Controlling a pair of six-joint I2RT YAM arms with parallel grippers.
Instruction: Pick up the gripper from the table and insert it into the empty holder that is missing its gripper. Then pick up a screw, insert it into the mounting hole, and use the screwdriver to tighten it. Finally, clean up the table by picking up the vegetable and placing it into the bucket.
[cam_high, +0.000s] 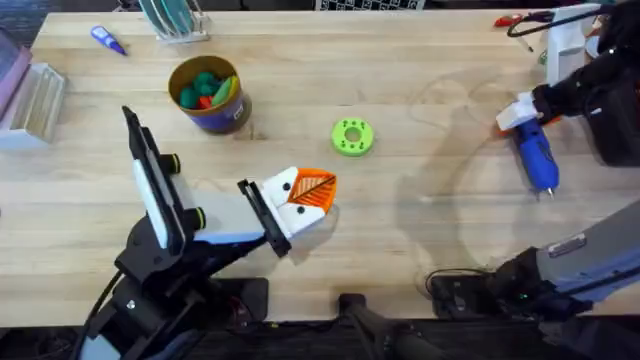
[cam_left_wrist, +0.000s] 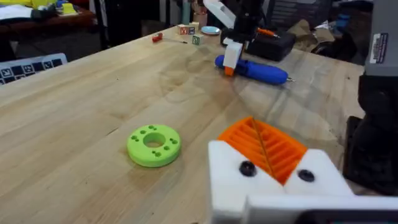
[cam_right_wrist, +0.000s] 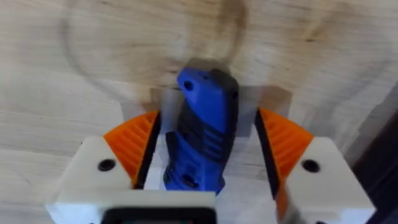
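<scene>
Right wrist view, screwdriver (cam_right_wrist: 202, 134) between right pincer (cam_right_wrist: 205, 149) pads, gaps either side, unclamped.

Screwdriver (cam_high: 535, 155) right of bucket (cam_high: 208, 94)

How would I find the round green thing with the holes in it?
Start at the middle of the wooden table. The green disc lies flat there, right of the yellow bucket full of toy vegetables. It is the only bright green ring, with a big centre hole and small holes around it.

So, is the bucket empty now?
No, the bucket holds green and red pieces inside, seen from overhead.
</scene>
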